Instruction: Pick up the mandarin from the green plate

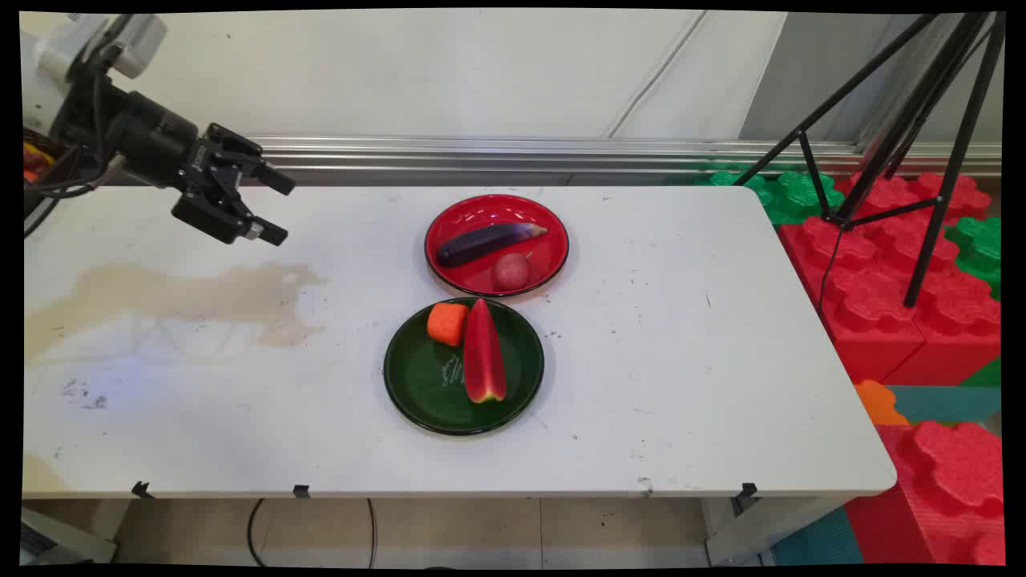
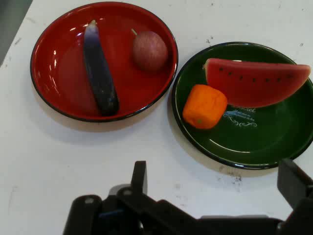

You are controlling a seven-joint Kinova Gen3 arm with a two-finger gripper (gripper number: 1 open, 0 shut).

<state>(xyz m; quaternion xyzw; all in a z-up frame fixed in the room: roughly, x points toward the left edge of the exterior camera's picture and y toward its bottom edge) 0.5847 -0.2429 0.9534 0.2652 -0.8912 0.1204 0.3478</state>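
Above the table's point(image 1: 240, 417) left, tool point(image 1: 276, 207) gapes wide (holding nothing).

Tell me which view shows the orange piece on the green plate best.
The hand view: the orange carrot chunk fills more of the picture, unobstructed, on the green plate beside the watermelon slice. The main view shows the chunk smaller, at the plate's far-left rim, touching the slice.

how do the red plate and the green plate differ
The red plate is glossy red inside; the green plate is dark green with pale lettering at its middle. The red plate holds an eggplant and an apple; the green plate holds a watermelon slice and an orange piece. The red plate lies nearer the wall, the green nearer the table's front edge. Both are round, dark-rimmed, and one behind the other.
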